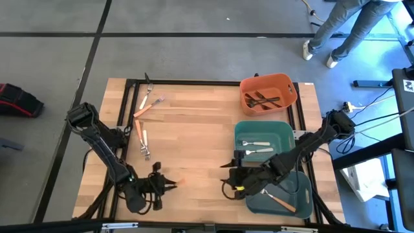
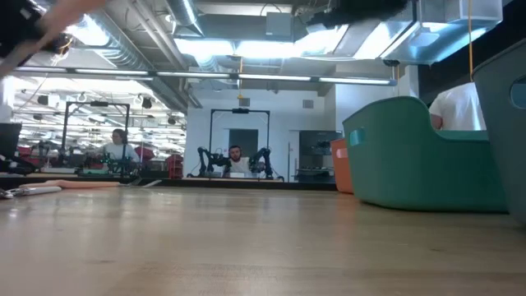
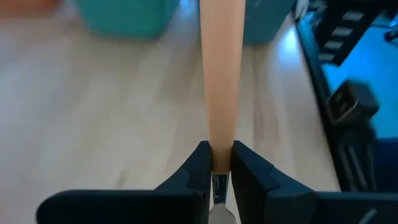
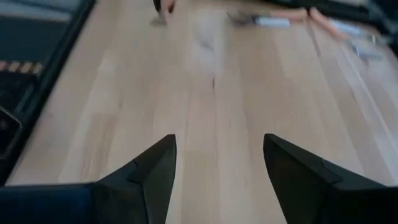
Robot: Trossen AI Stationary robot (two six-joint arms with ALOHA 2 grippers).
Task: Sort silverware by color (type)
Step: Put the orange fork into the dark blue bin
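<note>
My left gripper [image 1: 167,184] is near the table's front edge, left of the middle, shut on a fork with an orange-tan handle [image 3: 221,74]. The handle juts out toward the teal bins. My right gripper [image 1: 230,176] stands open over bare wood, just left of the near teal bin [image 1: 299,194], with nothing between its fingers [image 4: 155,168]. That bin holds one orange-handled fork [image 1: 279,200]. The middle teal bin [image 1: 279,129] holds silver forks [image 1: 253,144]. Dark forks [image 1: 264,100] lie in the orange bin [image 1: 286,83]. Several more forks [image 1: 143,123] lie flat on the table's far left. My left gripper pinches the fork between its two fingers where the orange-tan handle meets the silver neck [image 3: 221,163]. The fingers lie along the fork. The handle runs straight out ahead of them and the silver part [image 3: 217,186] runs back between them. The fork is lifted clear of the table.
Bare wood lies between the two grippers and across the table's middle. The three bins line the right side. A black frame [image 1: 194,83] runs round the tabletop. A person's legs [image 1: 336,29] show beyond the far right corner, and people sit in the room behind.
</note>
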